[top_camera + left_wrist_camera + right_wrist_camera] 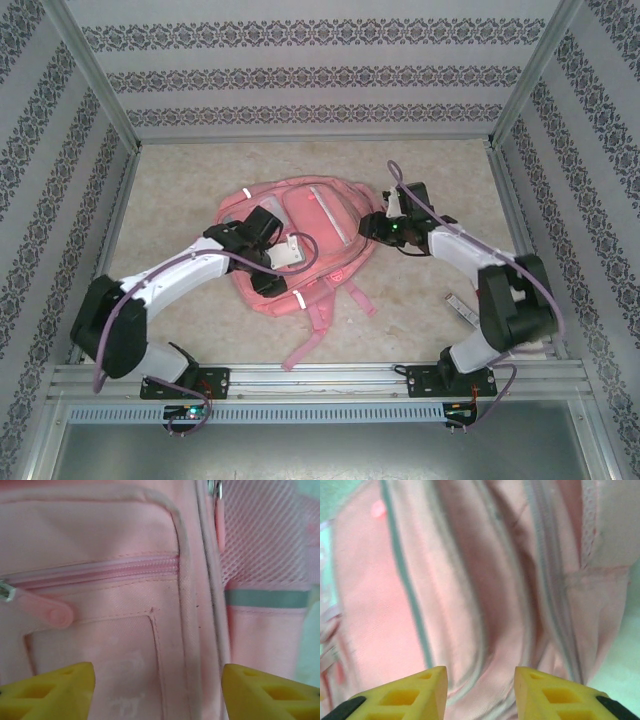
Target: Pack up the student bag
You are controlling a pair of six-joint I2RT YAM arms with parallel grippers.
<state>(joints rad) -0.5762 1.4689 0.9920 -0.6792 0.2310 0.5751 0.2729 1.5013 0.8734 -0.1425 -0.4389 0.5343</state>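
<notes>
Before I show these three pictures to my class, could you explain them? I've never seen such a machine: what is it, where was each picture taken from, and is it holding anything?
The machine is two robot arms bolted at the near edge of a table. The wide picture comes from a fixed camera above and behind them. The other two come from a small camera on each wrist, and the yellow wedges at the bottom are that arm's own fingers. On the table lies a pink student bag, front side up, with its straps trailing toward the arms. The left hand is open over a front pocket zip. The right hand is open at the bag's edge on its own side. Neither appears to hold anything.
</notes>
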